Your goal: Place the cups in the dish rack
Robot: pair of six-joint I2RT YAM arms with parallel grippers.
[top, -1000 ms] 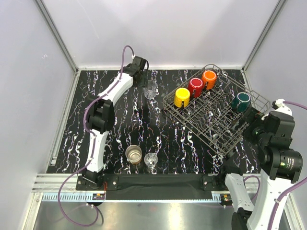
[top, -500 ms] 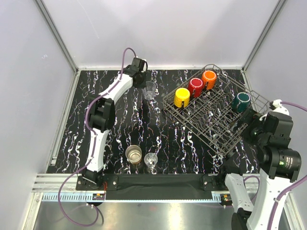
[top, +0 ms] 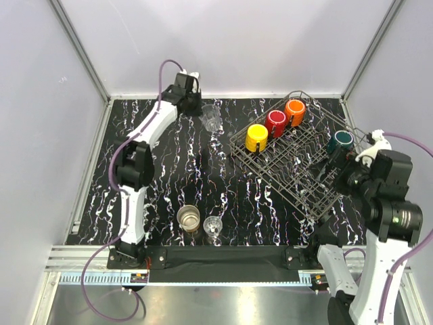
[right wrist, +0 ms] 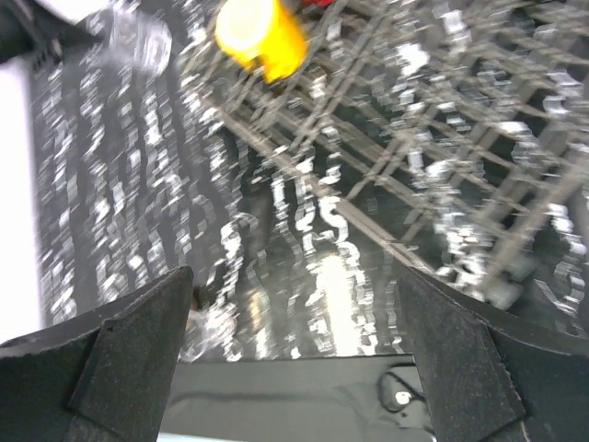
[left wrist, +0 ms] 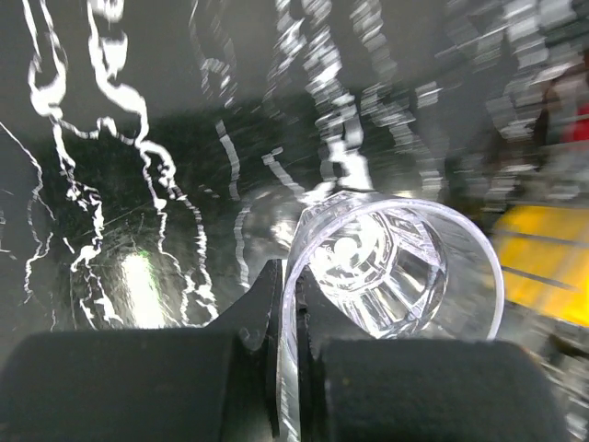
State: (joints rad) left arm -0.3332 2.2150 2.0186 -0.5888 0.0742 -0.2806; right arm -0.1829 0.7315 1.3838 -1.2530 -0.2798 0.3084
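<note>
My left gripper (top: pixel 197 110) is at the back of the table, shut on the rim of a clear glass (top: pixel 211 121). In the left wrist view one finger is inside and one outside the wall of the tilted glass (left wrist: pixel 396 267), with the gripper (left wrist: pixel 288 281) pinching it. The dish rack (top: pixel 308 177) holds a yellow mug (top: pixel 257 137), a red mug (top: pixel 275 122), an orange mug (top: pixel 295 112) and a dark teal cup (top: pixel 339 141). My right gripper (right wrist: pixel 294 276) hangs open and empty over the rack's near right edge (right wrist: pixel 442 110), with the yellow mug (right wrist: pixel 260 35) beyond it.
A brown-and-cream cup (top: pixel 189 219) and a second clear glass (top: pixel 213 228) stand near the front edge between the arm bases. White walls enclose the dark marbled table on three sides. The yellow mug (left wrist: pixel 543 267) lies just right of the held glass.
My left gripper has shut on the glass rim and drawn the glass slightly back and up. The right arm has shifted a little toward the rack, still open.
</note>
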